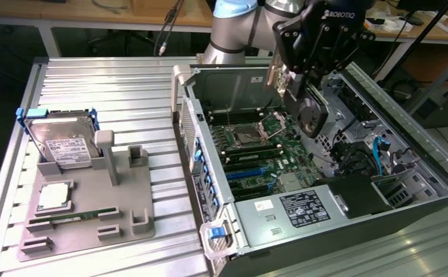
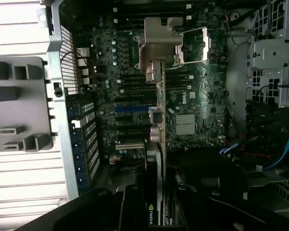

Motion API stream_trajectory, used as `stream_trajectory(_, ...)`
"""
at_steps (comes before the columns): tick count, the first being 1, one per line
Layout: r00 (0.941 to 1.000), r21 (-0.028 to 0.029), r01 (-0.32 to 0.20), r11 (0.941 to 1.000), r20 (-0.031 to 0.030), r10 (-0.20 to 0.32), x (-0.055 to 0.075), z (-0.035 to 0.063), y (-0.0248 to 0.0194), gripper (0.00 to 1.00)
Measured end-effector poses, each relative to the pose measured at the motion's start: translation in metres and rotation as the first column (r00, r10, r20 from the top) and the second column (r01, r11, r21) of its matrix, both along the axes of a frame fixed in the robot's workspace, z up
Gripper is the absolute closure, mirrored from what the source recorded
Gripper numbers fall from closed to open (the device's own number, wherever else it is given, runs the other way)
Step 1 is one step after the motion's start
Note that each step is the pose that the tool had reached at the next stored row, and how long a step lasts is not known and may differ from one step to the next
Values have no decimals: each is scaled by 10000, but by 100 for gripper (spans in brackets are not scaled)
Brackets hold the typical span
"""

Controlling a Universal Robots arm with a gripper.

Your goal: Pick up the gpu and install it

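Black gripper (image 1: 299,81), jaws clamped on thin dark fan-faced gpu card (image 1: 311,115), above open grey computer case's (image 1: 347,248) far end; misaligned, card could strike green motherboard (image 1: 255,150).

This is a robotics lab or workshop: a robot arm (image 1: 235,34) stands at a ribbed metal table (image 1: 108,81) bearing an open computer tower (image 1: 347,239) and a grey parts fixture (image 1: 85,231), with wooden workbenches (image 1: 70,11) and cables (image 1: 166,26) behind.
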State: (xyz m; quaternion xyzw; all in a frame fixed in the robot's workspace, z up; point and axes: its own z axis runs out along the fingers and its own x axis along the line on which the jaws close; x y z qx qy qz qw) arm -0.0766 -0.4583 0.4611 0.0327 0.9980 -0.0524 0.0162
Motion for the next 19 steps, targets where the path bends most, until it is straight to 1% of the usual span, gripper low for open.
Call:
stream_trajectory(2,10000,0,-2,10000,-1,2,152,0,0,73)
stream_trajectory(3,10000,-1,-8,10000,-1,8,280,1,0,73)
stream_trajectory(4,10000,0,-9,10000,-1,9,346,0,0,73)
stream_trajectory(5,10000,-1,-11,10000,-1,11,383,0,-1,73)
stream_trajectory(12,10000,0,-11,10000,-1,11,384,0,0,73)
stream_trajectory(15,9999,0,-146,9999,-1,146,384,-1,0,73)
stream_trajectory(19,9999,-1,-149,9999,-1,149,384,0,-1,73)
